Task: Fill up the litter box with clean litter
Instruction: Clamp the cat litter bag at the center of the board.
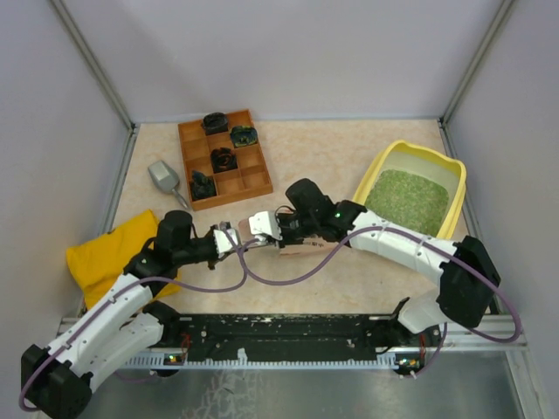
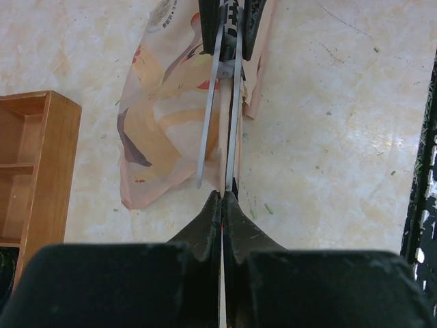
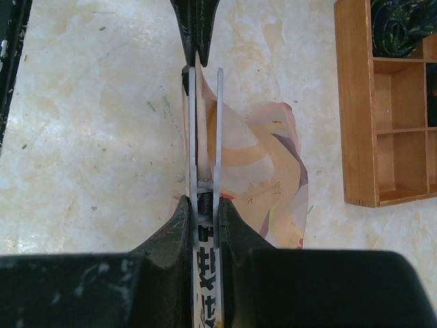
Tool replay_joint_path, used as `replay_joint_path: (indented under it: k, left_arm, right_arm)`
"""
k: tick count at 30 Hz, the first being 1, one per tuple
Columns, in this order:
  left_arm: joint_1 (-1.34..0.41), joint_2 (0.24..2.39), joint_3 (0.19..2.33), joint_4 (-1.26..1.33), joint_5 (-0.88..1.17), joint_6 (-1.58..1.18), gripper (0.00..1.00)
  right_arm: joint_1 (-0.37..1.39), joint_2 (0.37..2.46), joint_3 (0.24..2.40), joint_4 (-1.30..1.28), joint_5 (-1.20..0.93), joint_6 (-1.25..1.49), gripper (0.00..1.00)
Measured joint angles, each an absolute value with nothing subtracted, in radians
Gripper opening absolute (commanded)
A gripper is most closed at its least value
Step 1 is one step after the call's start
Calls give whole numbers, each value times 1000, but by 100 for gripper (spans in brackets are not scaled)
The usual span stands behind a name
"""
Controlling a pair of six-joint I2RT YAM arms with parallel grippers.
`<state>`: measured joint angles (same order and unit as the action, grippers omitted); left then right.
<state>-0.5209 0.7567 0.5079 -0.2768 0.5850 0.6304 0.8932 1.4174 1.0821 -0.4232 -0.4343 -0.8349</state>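
The yellow litter box (image 1: 457,171) stands at the right, with green clean litter (image 1: 406,199) in it. Mid-table, both grippers meet at a pink printed pouch (image 1: 295,248) (image 2: 164,116) (image 3: 266,171) that carries a metal spring clip (image 2: 232,123) (image 3: 218,123). My left gripper (image 1: 238,240) (image 2: 222,195) is shut on the pouch's thin edge. Facing it, my right gripper (image 1: 262,225) (image 3: 203,201) is shut on the clip's handles, with the spring between its fingers. The clip's two arms stand a little apart.
A brown wooden compartment tray (image 1: 194,166) (image 2: 41,171) (image 3: 355,102) with dark objects sits at the back left, with a grey scoop (image 1: 163,177) beside it. A yellow cloth bag (image 1: 105,253) lies at the near left. A black rail (image 1: 288,332) runs along the near edge.
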Motion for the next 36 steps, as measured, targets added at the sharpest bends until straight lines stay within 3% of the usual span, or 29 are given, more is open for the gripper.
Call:
replay_joint_path:
  k: [4, 8, 11, 19, 22, 23, 25, 36]
  left_arm:
    - [-521, 754, 508, -276, 580, 630, 0]
    - [-521, 756, 508, -269, 579, 629, 2]
    - [-521, 760, 508, -256, 575, 622, 16]
    - [-521, 748, 514, -207, 565, 583, 56]
    - [-521, 730, 528, -199, 545, 551, 97]
    - [-521, 723, 536, -199, 534, 533, 100]
    - [-521, 715, 557, -200, 508, 497, 100]
    - [-521, 793, 778, -230, 264, 137, 100]
  right_arm:
    - [901, 1423, 1083, -427, -409, -834, 4]
    - [910, 1425, 1083, -422, -373, -808, 34]
    - [912, 1425, 1081, -408, -340, -773, 47]
    - [912, 1338, 975, -330, -339, -645, 59]
    - [912, 1268, 928, -296, -339, -577, 66]
    - [912, 1240, 909, -277, -335, -550, 73]
    - [912, 1188, 874, -244, -317, -492, 78]
    - [912, 922, 833, -269, 91, 81, 80]
